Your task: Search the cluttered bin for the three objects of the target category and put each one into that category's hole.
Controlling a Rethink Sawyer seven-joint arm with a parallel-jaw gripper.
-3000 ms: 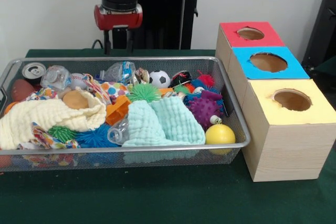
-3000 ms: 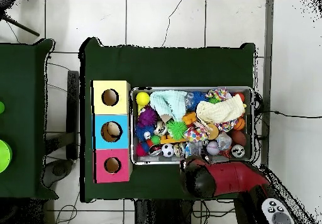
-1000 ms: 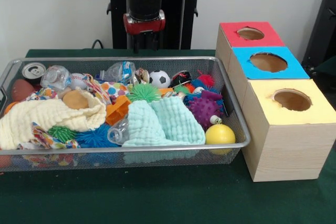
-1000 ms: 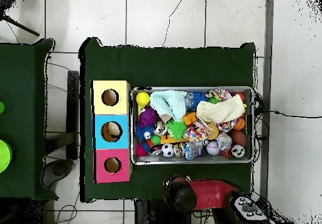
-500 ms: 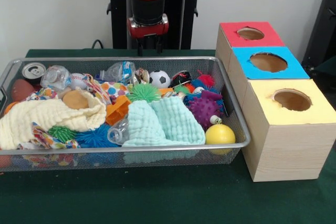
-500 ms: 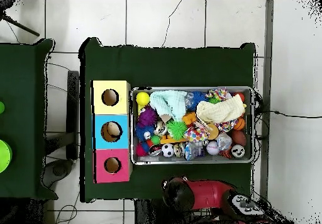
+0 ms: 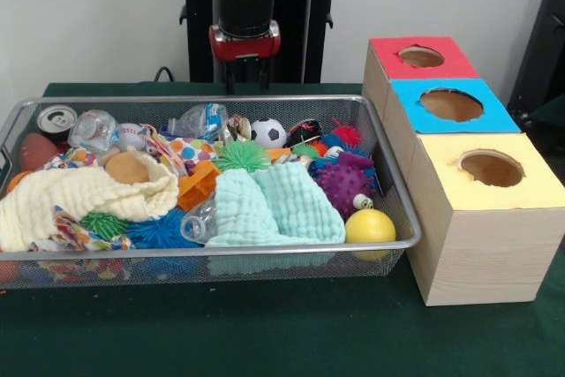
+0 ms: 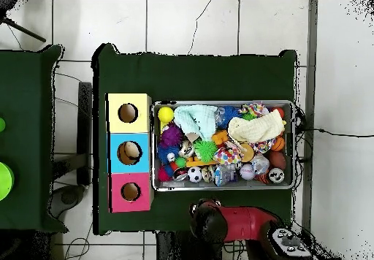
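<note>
The wire mesh bin (image 7: 221,249) is full of toys and cloths; it also shows in the overhead view (image 8: 219,103). Three clear crumpled bottles show in it. One bottle (image 7: 93,128) lies at the far left by the silver can (image 7: 56,119). A second bottle (image 7: 201,119) with a blue label leans on the far wall. The third bottle (image 7: 199,221) lies near the front, partly under the mint cloth (image 7: 269,205). My gripper (image 7: 247,84) hangs open and empty behind the bin's far rim, above the green table. In the overhead view its black head hides its fingers.
Three wooden boxes with round holes stand right of the bin: red top (image 7: 421,56), blue top (image 7: 452,105), yellow top (image 7: 491,168). A cream cloth (image 7: 79,196), spiky balls, a soccer ball (image 7: 267,132) and a yellow ball (image 7: 370,226) crowd the bin.
Over three seconds the arm swung right in the front view and drew back from the bin's far edge. In the last half second it barely shifted. The bin's contents have not moved.
</note>
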